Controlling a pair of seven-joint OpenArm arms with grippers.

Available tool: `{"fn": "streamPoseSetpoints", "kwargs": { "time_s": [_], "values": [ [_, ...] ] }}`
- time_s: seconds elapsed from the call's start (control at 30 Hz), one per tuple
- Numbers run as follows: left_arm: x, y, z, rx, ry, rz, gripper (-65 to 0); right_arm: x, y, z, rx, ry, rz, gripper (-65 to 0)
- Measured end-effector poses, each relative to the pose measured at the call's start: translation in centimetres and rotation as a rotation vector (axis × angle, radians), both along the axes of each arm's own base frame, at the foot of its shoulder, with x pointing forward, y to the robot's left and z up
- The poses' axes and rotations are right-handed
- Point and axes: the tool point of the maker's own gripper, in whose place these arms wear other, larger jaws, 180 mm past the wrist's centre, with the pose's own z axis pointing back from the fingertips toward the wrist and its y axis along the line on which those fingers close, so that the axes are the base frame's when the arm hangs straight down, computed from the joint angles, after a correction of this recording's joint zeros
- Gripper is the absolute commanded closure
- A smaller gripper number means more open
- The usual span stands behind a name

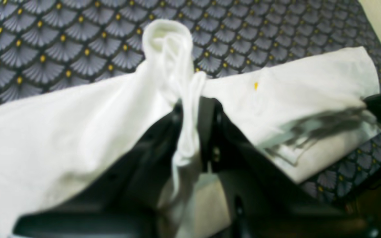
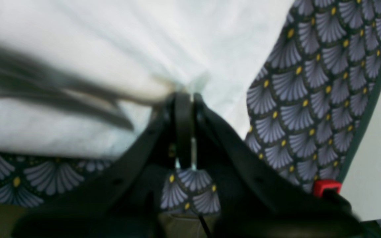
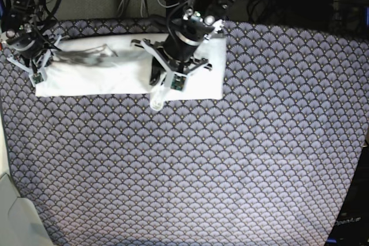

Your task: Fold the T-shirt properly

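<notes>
Fingers [image 1: 207,132] of the left gripper [image 1: 190,109] are pinched together on a bunched, rope-like fold of the T-shirt [image 3: 109,73], whose white cloth rises in a loop past the fingertips. Across the table, the right gripper [image 2: 184,99] has its jaws pressed shut on the shirt's edge, where a thin bit of fabric is caught between the tips. In the base view the shirt lies as a long white band along the far side of the table, stretching from the right gripper [image 3: 36,64] at one end to past the left gripper [image 3: 167,82], with a blurred grey streak across it near the right arm. Under it spreads a tablecloth [image 3: 230,154] patterned with grey-blue fans and yellow dots.
</notes>
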Motion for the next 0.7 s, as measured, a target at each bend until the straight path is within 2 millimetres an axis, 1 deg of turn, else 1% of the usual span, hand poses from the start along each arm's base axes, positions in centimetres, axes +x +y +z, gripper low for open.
{"fn": "streamPoseSetpoints", "kwargs": {
  "time_s": [0.1,0.23,0.3,0.33,0.4,0.47,0.53,0.6,0.63,0.7],
  "values": [
    [-0.3,-0.5,-0.1,-0.001,0.003,-0.018,-0.6,0.0,0.0,0.0,0.001,0.0,0.0,0.0],
    [-0.3,-0.5,-0.1,0.0,0.005,-0.019,-1.2,-0.1,0.0,0.0,0.001,0.001,0.0,0.0],
    [-0.4,-0.5,-0.1,0.0,0.005,-0.02,-4.1,-0.1,0.0,0.0,0.001,0.001,0.0,0.0],
    [-0.4,-0.5,-0.1,0.002,0.005,-0.02,-7.5,-0.1,0.0,0.0,0.001,0.002,0.0,-0.6],
    [-0.6,-0.4,-0.3,0.003,0.011,-0.021,-17.7,-0.1,0.0,0.0,0.001,0.002,0.0,-5.6],
    [-1.0,-0.6,-0.5,0.003,0.018,-0.029,-29.4,-0.1,0.0,0.0,0.0,0.002,0.0,-13.0],
    [-1.8,-1.1,-0.6,0.002,0.025,-0.057,-37.6,-0.1,0.0,0.0,0.0,0.002,0.0,-20.1],
    [-2.8,-1.6,-0.7,0.01,0.02,-0.102,-41.2,-0.1,0.0,0.0,0.0,0.0,0.0,-25.8],
    [-3.1,-1.7,-0.6,0.015,0.018,-0.115,-41.2,-0.1,-0.1,0.0,-0.001,-0.002,-0.003,-27.8],
    [-3.3,-2.0,0.6,0.0,-0.007,-0.134,-41.2,-0.1,-0.2,0.1,-0.002,-0.004,-0.006,-30.2]
  ]
}}
